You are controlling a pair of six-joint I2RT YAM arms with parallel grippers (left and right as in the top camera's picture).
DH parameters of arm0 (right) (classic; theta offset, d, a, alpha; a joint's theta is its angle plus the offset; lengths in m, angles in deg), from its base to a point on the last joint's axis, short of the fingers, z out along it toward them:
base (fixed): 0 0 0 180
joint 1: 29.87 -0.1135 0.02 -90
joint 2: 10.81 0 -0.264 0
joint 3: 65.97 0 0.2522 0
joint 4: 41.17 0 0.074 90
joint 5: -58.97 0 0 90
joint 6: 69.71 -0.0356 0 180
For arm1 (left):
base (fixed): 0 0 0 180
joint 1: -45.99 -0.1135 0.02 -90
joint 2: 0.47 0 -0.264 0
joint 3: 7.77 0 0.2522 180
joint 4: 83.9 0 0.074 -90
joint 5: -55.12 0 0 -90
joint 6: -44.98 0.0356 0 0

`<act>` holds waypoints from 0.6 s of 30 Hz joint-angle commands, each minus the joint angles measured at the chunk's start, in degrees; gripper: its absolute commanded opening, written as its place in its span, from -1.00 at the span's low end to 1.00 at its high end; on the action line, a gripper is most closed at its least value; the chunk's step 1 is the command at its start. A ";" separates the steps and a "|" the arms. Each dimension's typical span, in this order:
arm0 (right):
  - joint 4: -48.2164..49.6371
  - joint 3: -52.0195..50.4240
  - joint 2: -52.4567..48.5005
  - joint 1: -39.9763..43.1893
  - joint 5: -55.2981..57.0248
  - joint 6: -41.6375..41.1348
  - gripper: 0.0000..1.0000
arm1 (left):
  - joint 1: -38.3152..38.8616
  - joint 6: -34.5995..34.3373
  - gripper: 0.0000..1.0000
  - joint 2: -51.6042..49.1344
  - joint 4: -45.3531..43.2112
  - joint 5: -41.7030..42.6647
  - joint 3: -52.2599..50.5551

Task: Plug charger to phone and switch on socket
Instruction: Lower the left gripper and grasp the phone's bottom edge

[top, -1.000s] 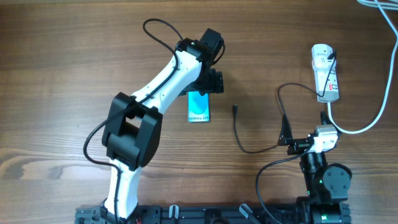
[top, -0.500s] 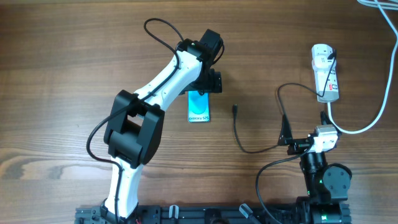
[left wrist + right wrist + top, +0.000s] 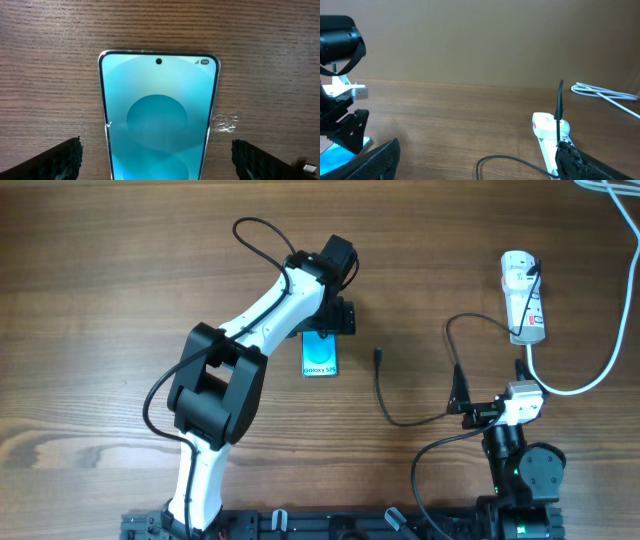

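Cyan-screened phone (image 3: 159, 120) lies flat on the wooden table (image 3: 45, 45) between the left gripper's (image 3: 157, 157) spread fingers; the right gripper (image 3: 480, 162) also gapes, empty.

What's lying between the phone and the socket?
In the overhead view, just the charger lies there, its plug tip loose nearer the phone, cable looping toward the socket.

The left arm (image 3: 262, 305) had white links (image 3: 200, 475), bulky black joints (image 3: 210, 395) and a thin black cable (image 3: 234, 230) looping off it. The right arm (image 3: 525, 470) was black with a white wrist block (image 3: 522, 402). The left gripper (image 3: 160, 160) had black, ribbed fingers (image 3: 60, 160).
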 commanded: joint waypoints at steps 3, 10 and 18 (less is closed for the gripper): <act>0.17 -0.09 0.39 -0.28 0.55 1.01 1.00 | -0.17 0.15 1.00 -0.83 -0.48 -0.94 -0.39; 0.17 -0.09 0.39 -0.28 0.52 0.98 1.00 | 0.04 -2.36 1.00 -0.87 -1.03 -0.57 -0.42; 0.17 -0.09 0.39 -0.28 0.52 0.98 1.00 | 0.20 -2.14 1.00 -0.94 -1.92 -1.22 -2.40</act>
